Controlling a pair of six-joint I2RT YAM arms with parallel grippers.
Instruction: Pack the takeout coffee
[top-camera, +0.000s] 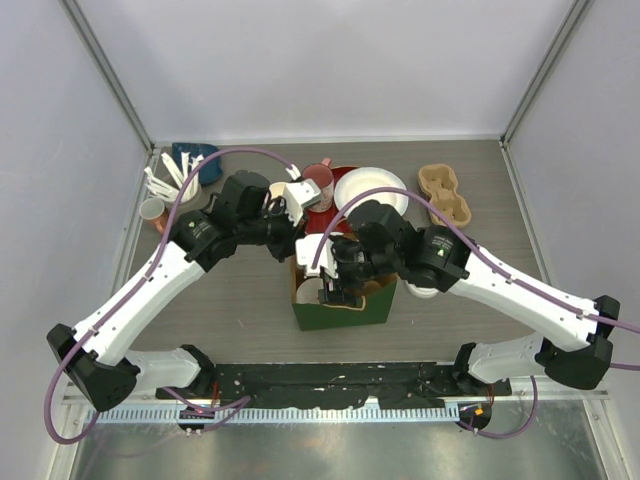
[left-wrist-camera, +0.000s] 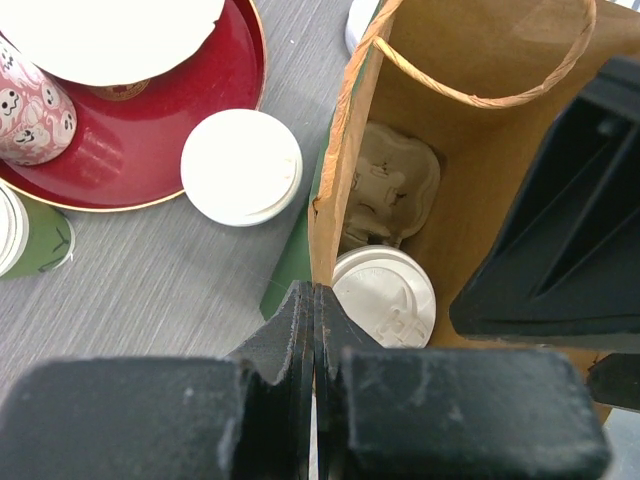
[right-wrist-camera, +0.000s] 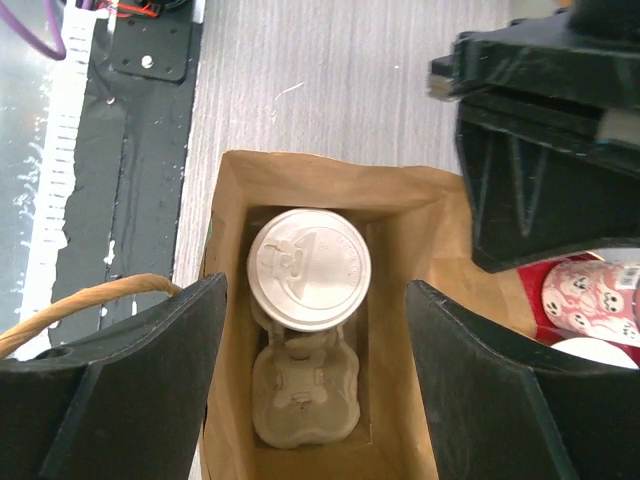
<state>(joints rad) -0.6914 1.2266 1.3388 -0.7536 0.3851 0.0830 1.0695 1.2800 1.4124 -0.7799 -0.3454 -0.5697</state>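
Observation:
A green paper bag (top-camera: 345, 308), brown inside, stands at the table's middle. Inside it a white-lidded takeout cup (right-wrist-camera: 308, 268) sits in one pocket of a pulp cup carrier (right-wrist-camera: 305, 400); the carrier's other pocket is empty. The cup also shows in the left wrist view (left-wrist-camera: 385, 295). My left gripper (left-wrist-camera: 315, 295) is shut on the bag's rim (left-wrist-camera: 335, 180) and holds that wall. My right gripper (right-wrist-camera: 315, 380) is open and empty above the bag's mouth, its fingers (right-wrist-camera: 150, 370) either side of the carrier. A second lidded cup (left-wrist-camera: 241, 166) stands on the table beside the bag. A green cup (left-wrist-camera: 30, 235) stands further left.
A red tray (left-wrist-camera: 150, 140) holds a pink speckled mug (left-wrist-camera: 35, 105) and a white plate (top-camera: 370, 190). A spare pulp carrier (top-camera: 445, 193) lies at the back right. A blue container (top-camera: 195, 160) and white utensils (top-camera: 165, 182) are at the back left.

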